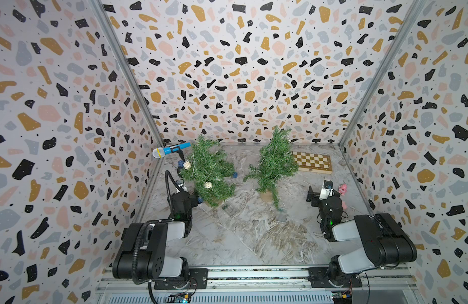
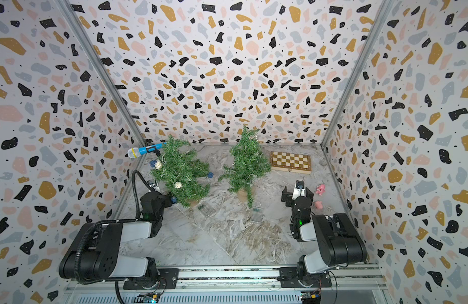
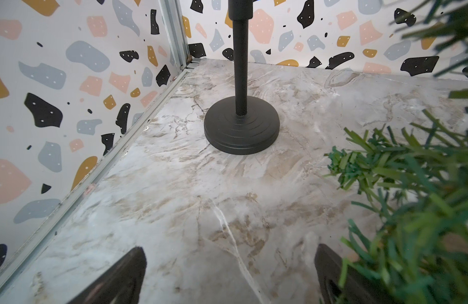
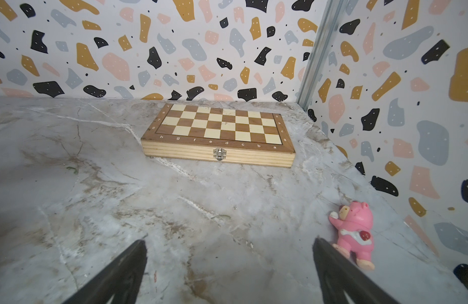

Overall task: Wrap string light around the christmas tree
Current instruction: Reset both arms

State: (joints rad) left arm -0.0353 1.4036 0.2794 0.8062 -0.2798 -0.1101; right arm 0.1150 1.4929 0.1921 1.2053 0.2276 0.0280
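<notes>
On the table [image 1: 254,237] beside the left gripper [image 3: 230,250], the string light [image 1: 207,185] drapes a christmas tree [image 1: 214,168]; its jaws and those of the right gripper [image 4: 229,242] stand wide and empty, and the light, limp cord probably suits pinching between its fragile balls.
</notes>
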